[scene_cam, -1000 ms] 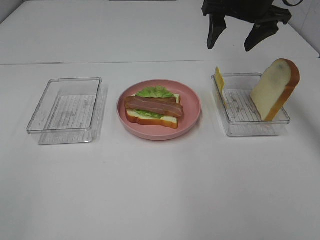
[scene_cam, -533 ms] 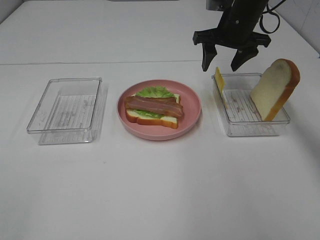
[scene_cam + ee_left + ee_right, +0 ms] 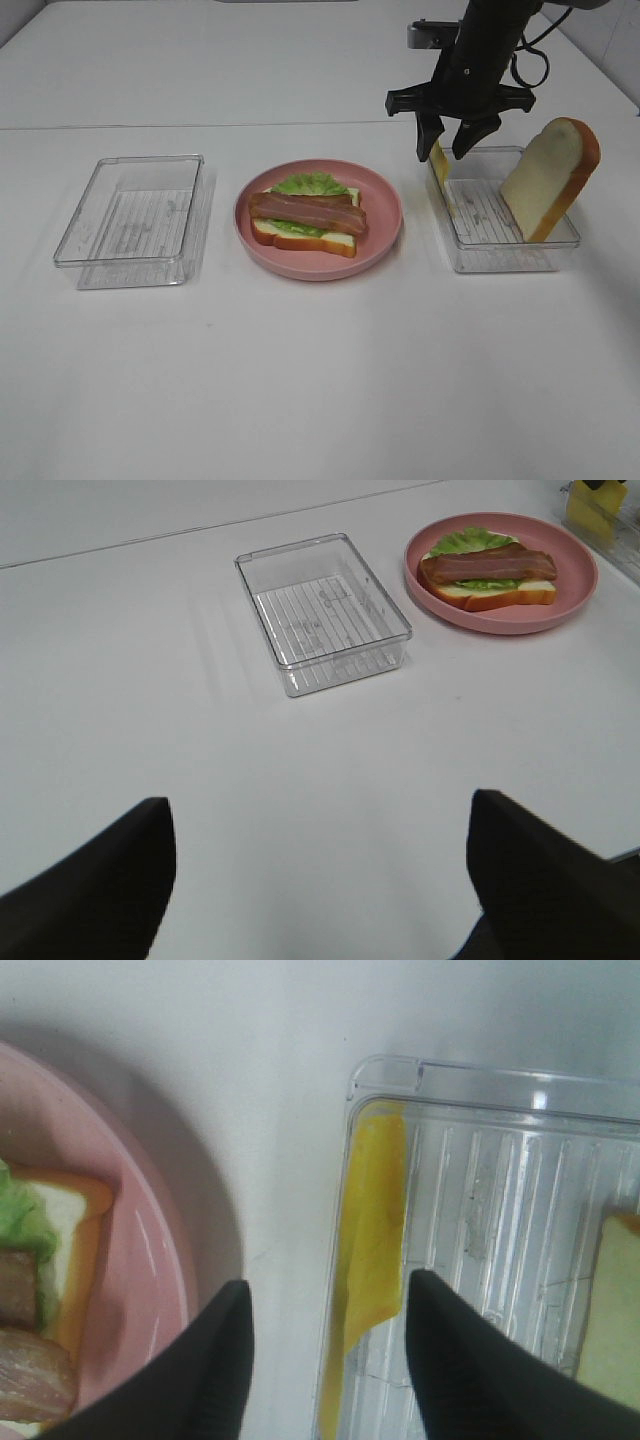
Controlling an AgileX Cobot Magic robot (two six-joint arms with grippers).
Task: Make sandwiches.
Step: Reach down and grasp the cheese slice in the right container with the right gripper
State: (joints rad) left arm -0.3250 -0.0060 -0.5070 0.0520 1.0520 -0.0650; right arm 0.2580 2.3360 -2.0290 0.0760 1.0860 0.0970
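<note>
On the pink plate (image 3: 388,205) lies a white bread slice (image 3: 300,238) with green lettuce (image 3: 310,184) and two bacon strips (image 3: 307,211) on top. The yellow cheese square (image 3: 439,164) stands on edge against the left wall of the right clear tray (image 3: 500,262). A second bread slice (image 3: 550,178) leans at that tray's right end. My right gripper (image 3: 445,152) is open, with its fingers either side of the cheese's top edge. The right wrist view shows the cheese (image 3: 370,1210) between the fingers (image 3: 215,1380). My left gripper (image 3: 320,880) is open and empty, far from the food.
An empty clear ribbed tray (image 3: 135,215) stands left of the plate; it also shows in the left wrist view (image 3: 325,610). The plate (image 3: 580,590) and the bacon (image 3: 490,565) show there too. White table all around.
My right gripper has come down and forward from the back of the table to the cheese, and its jaws have narrowed. The food and trays have not moved.
</note>
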